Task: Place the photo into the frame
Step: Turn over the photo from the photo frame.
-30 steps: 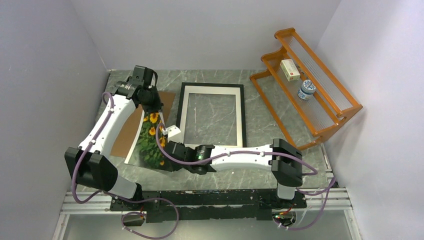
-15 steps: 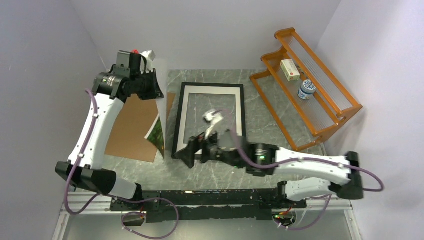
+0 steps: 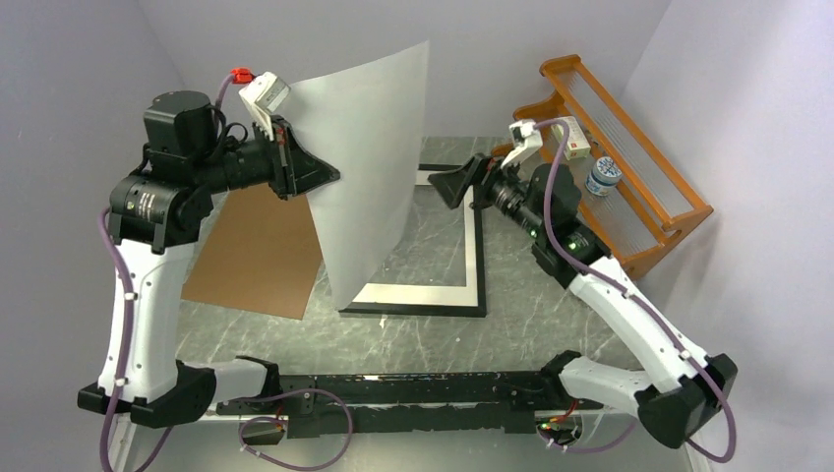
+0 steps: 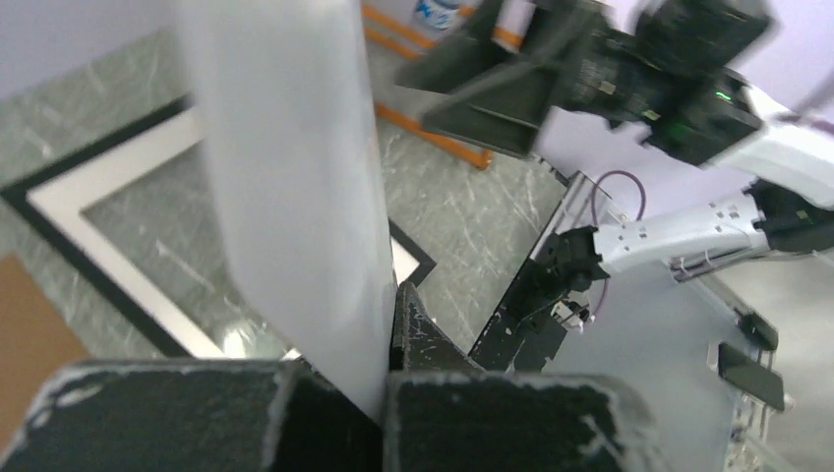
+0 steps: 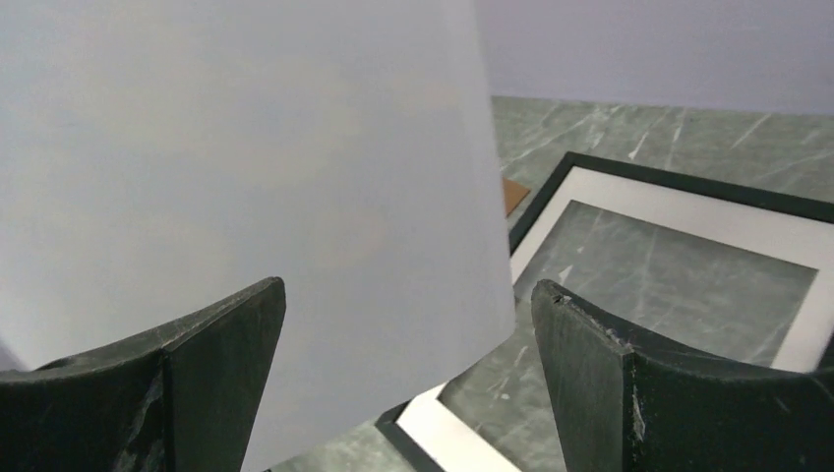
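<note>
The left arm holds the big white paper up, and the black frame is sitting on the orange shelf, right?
Nearly. The left fingers do hold the white paper up, but the black frame lies flat on the table, beside the orange shelf, not on it. The top view shows this.

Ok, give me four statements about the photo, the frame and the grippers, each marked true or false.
1. The left gripper is shut on the photo, a large flat sheet held upright, its plain white back showing. True.
2. The right gripper is clamped on the photo too. False: its jaws stand open.
3. The thin black rectangular frame with its white mat lies flat on the table. True.
4. The flat brown board sits inside the frame. False: it lies on the table beside it.
</note>
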